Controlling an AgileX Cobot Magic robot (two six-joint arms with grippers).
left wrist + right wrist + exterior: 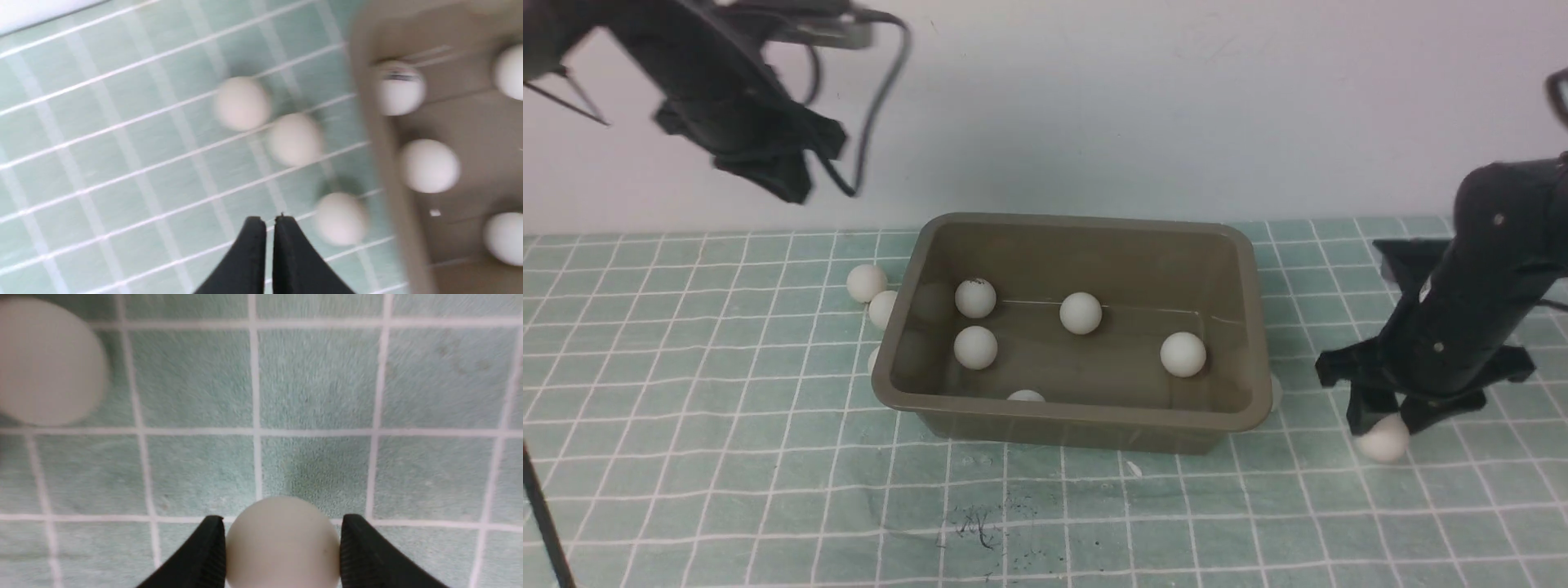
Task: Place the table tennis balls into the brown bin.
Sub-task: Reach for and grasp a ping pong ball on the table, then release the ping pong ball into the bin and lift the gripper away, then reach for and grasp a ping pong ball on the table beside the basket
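Left gripper (269,221) closed and empty, three table tennis balls (341,218) just ahead beside brown bin (1086,412), right gripper (282,521) clamped on one ball (282,547) on table (318,388)

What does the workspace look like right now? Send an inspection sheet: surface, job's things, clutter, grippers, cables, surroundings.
Surface: pale green gridded mat, dark scuff marks near its front.
Job's things: olive-brown rectangular plastic bin holds five white table tennis balls; three balls lie outside by its left wall, one ball shows partly behind its right front corner.
Clutter: small white fleck before the bin; nothing else seen.
Grippers: left gripper shut, empty, held high; right gripper closed on a white ball at mat level.
Cables: black cable loops off the left arm.
Surroundings: plain white wall.
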